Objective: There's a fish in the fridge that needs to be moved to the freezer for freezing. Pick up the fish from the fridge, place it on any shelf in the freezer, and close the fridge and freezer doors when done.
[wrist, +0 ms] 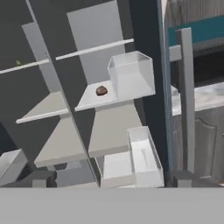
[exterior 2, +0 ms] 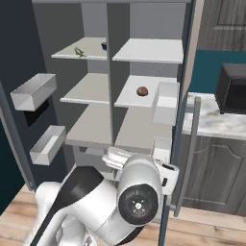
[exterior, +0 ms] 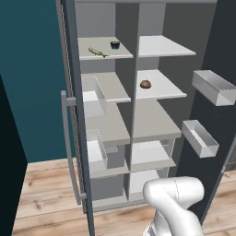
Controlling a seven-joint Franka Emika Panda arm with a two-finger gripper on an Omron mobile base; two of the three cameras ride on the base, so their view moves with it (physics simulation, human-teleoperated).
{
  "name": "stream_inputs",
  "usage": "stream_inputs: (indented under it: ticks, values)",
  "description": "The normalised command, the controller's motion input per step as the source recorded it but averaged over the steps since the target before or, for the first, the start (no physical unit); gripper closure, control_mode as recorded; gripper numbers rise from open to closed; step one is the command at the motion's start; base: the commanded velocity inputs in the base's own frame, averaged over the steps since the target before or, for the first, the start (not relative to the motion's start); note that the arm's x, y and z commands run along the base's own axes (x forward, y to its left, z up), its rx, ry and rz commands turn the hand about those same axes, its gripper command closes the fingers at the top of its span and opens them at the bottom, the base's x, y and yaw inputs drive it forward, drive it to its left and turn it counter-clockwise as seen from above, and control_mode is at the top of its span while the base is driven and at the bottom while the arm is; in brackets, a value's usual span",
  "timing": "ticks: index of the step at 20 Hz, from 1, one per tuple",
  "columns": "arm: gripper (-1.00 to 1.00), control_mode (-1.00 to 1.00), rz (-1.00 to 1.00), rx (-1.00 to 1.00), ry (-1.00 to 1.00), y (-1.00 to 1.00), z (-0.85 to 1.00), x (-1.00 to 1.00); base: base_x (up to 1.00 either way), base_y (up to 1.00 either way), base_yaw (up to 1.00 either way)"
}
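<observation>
Wooden plank floor and a teal wall frame the tall slate-grey appliance, both doors swung wide. At the far right stands a marble-topped counter with a dark microwave, close behind the right door's bar handle.

Left column, the freezer: its door carries two clear bins on the inner face. On its top shelf, a thin yellow-green item lies near the front edge beside a dark cup; the boards below are bare.

Right column, the fridge: a small brown lump, taken as the fish though too small to resolve, sits on the second board near its left edge, against the central divider and well apart from the clear door bin to its right. Open space lies above it up to the next board.

Gripper: fingertips spread wide, released, nothing between them, low in front of the fridge half and well short of the lump. The arm rises before the lower shelves
</observation>
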Motion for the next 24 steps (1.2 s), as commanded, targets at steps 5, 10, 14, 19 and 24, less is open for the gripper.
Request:
stream_inputs:
  ticks: [5, 10, 14, 19, 24]
  values:
    - [-1.00, -1.00, 0.04, 0.00, -0.03, -0.41, -0.32, 0.24, 0.00, 0.00, 0.00]
    - [-1.00, -1.00, 0.12, 0.12, -0.15, -0.63, -0.15, 0.24, 0.00, 0.00, 0.00]
    - [-1.00, -1.00, 0.11, 0.16, -0.26, -0.69, -0.11, 0.09, 0.00, 0.00, 0.00]
    - [-1.00, -1.00, 0.17, 0.08, -0.16, -0.33, -0.19, 0.22, 0.00, 0.00, 0.00]
    - [-1.00, -1.00, 0.25, 0.07, -0.15, -0.53, -0.47, 0.26, 0.00, 0.00, 0.00]
